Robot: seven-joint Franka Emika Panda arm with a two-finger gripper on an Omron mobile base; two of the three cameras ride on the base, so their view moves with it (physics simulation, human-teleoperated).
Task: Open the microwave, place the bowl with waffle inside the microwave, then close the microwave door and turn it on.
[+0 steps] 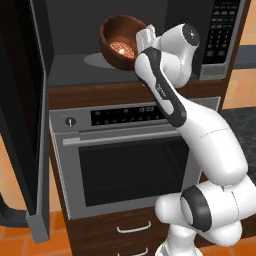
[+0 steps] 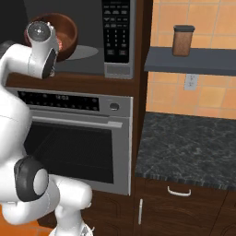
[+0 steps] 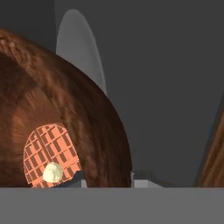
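Bowl (image 1: 121, 39) with waffle (image 3: 51, 161), pinched at its rim by the gripper (image 3: 109, 178), hangs tilted over the turntable (image 1: 102, 60) inside the microwave (image 1: 135, 40). Risk: steep tilt may spill the waffle on release.

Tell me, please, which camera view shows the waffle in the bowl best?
The hand view: the waffle and its pale dollop show clearly low in the bowl. The left base view shows it small and tilted; in the right base view the arm blocks it.

Kitchen: built-in microwave (image 1: 150, 45) above wall oven (image 1: 125, 155) left of frame, dark stone counter (image 2: 189, 147) lower right, orange tiled wall (image 2: 203, 97).
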